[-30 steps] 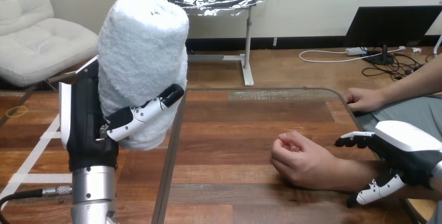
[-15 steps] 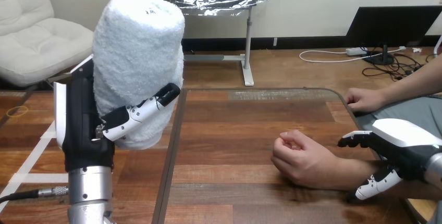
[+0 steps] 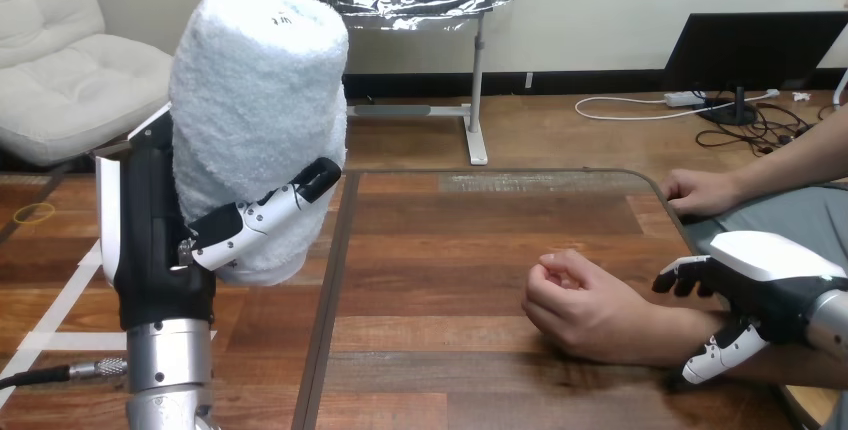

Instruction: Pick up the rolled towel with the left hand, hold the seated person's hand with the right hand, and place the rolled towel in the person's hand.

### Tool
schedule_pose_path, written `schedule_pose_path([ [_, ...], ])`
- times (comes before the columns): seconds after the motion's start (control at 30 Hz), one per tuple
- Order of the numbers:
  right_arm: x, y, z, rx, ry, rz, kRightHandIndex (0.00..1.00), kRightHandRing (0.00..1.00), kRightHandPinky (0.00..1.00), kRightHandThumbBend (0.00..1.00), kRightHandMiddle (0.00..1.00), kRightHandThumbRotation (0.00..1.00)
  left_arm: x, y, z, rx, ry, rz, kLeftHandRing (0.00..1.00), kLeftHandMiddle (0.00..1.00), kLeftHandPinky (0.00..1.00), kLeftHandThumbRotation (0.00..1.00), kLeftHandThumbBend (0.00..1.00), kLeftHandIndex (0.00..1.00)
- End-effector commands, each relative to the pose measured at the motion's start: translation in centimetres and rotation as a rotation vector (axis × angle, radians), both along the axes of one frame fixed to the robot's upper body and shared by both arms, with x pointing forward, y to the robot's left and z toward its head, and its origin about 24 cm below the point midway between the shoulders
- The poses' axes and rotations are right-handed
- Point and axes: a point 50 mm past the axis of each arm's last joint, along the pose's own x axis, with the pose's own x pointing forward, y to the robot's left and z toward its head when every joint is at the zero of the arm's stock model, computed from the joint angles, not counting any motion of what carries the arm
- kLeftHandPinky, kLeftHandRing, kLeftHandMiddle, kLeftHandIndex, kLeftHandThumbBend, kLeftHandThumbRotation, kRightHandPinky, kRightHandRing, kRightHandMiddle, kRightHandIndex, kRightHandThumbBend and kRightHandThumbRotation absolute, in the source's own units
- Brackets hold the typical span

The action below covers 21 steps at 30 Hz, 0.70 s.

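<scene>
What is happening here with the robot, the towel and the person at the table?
The robot's left hand grips a rolled towel and holds it upright, raised at the left side of the table. The person's hand rests on the table, loosely closed. The robot's right hand sits over the person's wrist; I cannot tell whether it grips it. The towel is far from the person's hand, so the handover is not yet done.

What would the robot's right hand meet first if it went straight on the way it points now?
Most likely the person's forearm, just behind the person's curled hand. The right hand points toward the view's left, with that forearm between its thumb and fingers; I cannot tell whether they touch.
</scene>
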Motion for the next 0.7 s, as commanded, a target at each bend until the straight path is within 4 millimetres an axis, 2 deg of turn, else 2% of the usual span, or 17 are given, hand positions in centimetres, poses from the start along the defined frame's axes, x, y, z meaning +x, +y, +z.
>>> schedule_pose_path([
  [0.0, 1.2, 0.5, 0.0, 0.000, -0.008, -0.008, 0.79, 0.75, 0.58, 0.89, 0.78, 0.32, 0.9, -0.5, 2.4, -0.006, -0.124, -0.023, 0.26, 0.31, 0.20, 0.00, 0.54, 0.37],
  [0.2, 1.4, 0.5, -0.4, -0.025, 0.019, -0.006, 0.77, 0.72, 0.54, 0.87, 0.75, 0.29, 0.9, -0.4, 2.4, -0.009, -0.122, -0.015, 0.26, 0.31, 0.20, 0.00, 0.54, 0.37],
  [0.67, 1.5, 0.6, -1.3, -0.020, 0.045, -0.007, 0.72, 0.69, 0.52, 0.85, 0.71, 0.20, 0.9, -0.2, 2.6, -0.017, -0.132, -0.001, 0.25, 0.31, 0.20, 0.00, 0.54, 0.37],
])
